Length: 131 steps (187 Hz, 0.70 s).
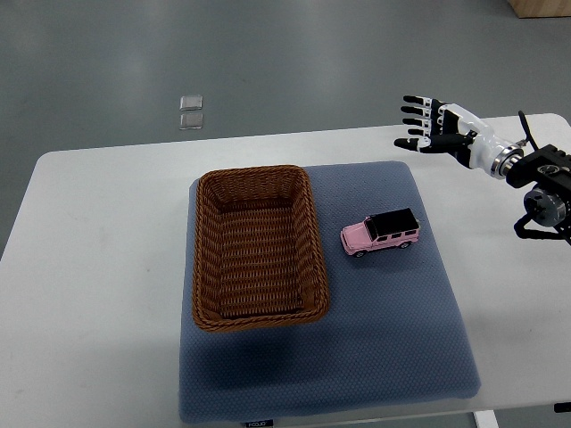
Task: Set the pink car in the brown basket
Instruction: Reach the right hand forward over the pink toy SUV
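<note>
Right hand: enters from the right edge, raised over the far right part of the table, fingers spread and straight, pointing left, holding nothing.
Fingers: black with pale segments, fanned apart, thumb lowest in the picture.
Wrist and forearm: white cuff behind the hand, then black joint housing with cables, running off the right edge.
Pink car: pink toy off-roader with a black roof, upright on its wheels on the mat, nose toward the left, well apart from the hand, nearer the camera and to the left of it.
Car to basket: just beside the basket's right wall, not touching, outside it.
Brown basket: rectangular woven wicker, long side running away from the camera, resting on the left half of the mat, nothing inside.
Blue mat: grey-blue textured pad under both basket and car, covering the middle of the table.
Table: white, rounded corners, bare around the mat.
Floor: grey, beyond the far edge.
Floor items: two small clear square pieces, one just behind the other.
</note>
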Motion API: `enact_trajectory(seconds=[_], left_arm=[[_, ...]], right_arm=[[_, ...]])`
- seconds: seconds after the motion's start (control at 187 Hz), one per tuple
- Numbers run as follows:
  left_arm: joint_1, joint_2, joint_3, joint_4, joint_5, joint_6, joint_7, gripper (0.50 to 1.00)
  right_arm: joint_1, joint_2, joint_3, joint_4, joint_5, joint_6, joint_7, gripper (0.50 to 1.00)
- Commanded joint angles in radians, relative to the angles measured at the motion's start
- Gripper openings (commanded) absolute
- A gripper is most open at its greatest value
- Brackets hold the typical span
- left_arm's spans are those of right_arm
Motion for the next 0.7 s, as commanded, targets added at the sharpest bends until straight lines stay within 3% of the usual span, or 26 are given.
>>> enact_trajectory(seconds=[0.0,0.386,0.696], left_arm=[[0.000,0.000,0.000,0.000,0.000,0.000,0.000,1.000],[0.000,0.000,0.000,0.000,0.000,0.000,0.000,1.000],[0.000,0.000,0.000,0.000,0.000,0.000,0.000,1.000]], right_arm=[[0.030,0.003,-0.027,0.008,-0.134,0.002,0.003,0.913],[0.209,-0.064,-0.250,0.118,-0.367,0.118,0.037,0.913],[0.264,-0.112,-0.358,0.273,-0.671,0.112,0.035,0.911]])
